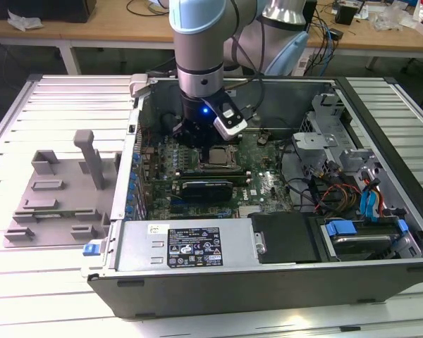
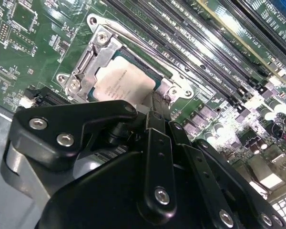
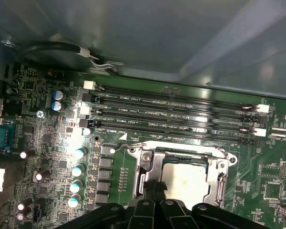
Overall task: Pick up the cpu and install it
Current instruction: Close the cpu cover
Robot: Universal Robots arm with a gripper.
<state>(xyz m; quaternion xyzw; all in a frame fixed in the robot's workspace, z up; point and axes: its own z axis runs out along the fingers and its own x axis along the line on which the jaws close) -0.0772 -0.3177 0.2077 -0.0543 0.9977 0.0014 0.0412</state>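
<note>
**One arm low over the socket, cpu lying in its frame**

Exterior view: the arm reaches down into an open computer case (image 1: 381, 274) that lies on a slatted table (image 1: 49, 282). The gripper (image 1: 197, 141) hangs just above the motherboard (image 1: 261, 176). The cpu (image 1: 215, 156) lies flat on the board just beside the gripper, towards the exterior view's right. A grey plastic tray (image 1: 56, 201) sits outside the case, well apart at the exterior view's left.

Second wrist view: the cpu (image 2: 124, 81) shows its silver top, lying flat inside the metal socket frame (image 2: 93, 57). The gripper (image 2: 155, 107) is drawn narrow, with its black fingers (image 2: 155, 143) close together. Their tips are at the cpu's near edge, and nothing shows between them.

First wrist view: the cpu (image 3: 186, 179) rests level within the socket frame (image 3: 148, 160), beside four long memory slots (image 3: 171, 112). The gripper (image 3: 154, 186) is over the cpu's edge, fingertips (image 3: 148, 187) almost meeting. Whether they touch the chip I cannot tell.
</note>
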